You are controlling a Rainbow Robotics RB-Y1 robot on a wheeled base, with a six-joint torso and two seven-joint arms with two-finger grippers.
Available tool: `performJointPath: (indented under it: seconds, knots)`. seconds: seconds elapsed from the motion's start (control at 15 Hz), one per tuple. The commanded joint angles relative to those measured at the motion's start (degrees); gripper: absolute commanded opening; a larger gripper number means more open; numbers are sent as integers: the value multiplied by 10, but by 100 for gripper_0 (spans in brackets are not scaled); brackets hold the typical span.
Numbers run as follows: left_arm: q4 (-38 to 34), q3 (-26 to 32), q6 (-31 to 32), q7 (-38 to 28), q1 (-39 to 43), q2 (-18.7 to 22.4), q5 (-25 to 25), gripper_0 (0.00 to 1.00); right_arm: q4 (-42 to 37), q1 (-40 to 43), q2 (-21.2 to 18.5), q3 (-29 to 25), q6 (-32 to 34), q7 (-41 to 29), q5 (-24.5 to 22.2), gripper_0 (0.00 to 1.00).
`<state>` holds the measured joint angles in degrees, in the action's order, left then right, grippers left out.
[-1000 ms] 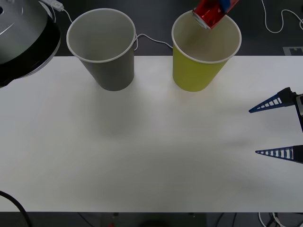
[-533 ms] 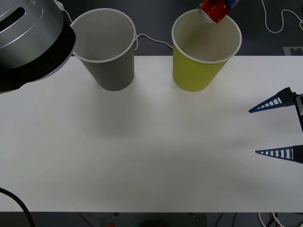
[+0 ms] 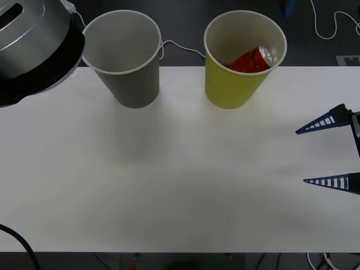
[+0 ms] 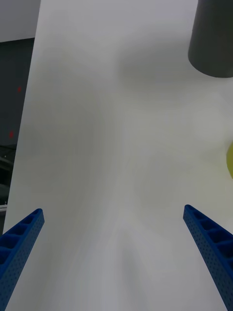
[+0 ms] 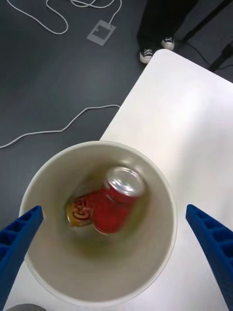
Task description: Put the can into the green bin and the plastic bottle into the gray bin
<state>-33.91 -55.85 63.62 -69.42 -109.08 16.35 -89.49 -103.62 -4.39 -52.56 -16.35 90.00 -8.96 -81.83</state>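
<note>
The red can (image 3: 251,61) is tilted inside the green bin (image 3: 228,90), silver top up; from above, the can (image 5: 112,204) is still dropping into the cup (image 5: 160,194). My left gripper (image 5: 114,214) hovers open over that cup with nothing between its fingers. The gray bin (image 3: 132,84) stands to the left of the green one, with nothing showing inside it. My right gripper (image 3: 300,156) waits open at the table's right edge, well above bare table in its own view (image 4: 112,210). The plastic bottle is out of view.
A silver and black part of my left arm (image 3: 28,45) looms at the top left, next to the gray bin. A white cable (image 3: 181,47) runs behind the cups. The white table (image 3: 169,180) stretches wide in front of the bins.
The can was held tilted over the green bin's far rim; the left gripper has let go and it is now dropping inside the cup. The gripper is almost out of the front view.
</note>
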Motion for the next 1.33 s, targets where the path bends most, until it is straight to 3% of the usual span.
performJointPath:
  seconds: [0.07, 0.47, 0.87, 1.33]
  knots:
    - [-12, 36, 27, 40, 26, 32, 11, 100, 0, 0, 0, 0, 0, 0, 0, 100]
    - [-213, 116, 75, 56, 155, 192, 5, 100, 0, 0, 0, 0, 0, 0, 0, 100]
    - [-357, 205, 132, 101, 278, 344, 3, 100, 0, 0, 0, 0, 0, 0, 0, 100]
    - [-433, 365, 185, 237, 446, 418, -3, 100, 0, 0, 0, 0, 0, 0, 0, 100]
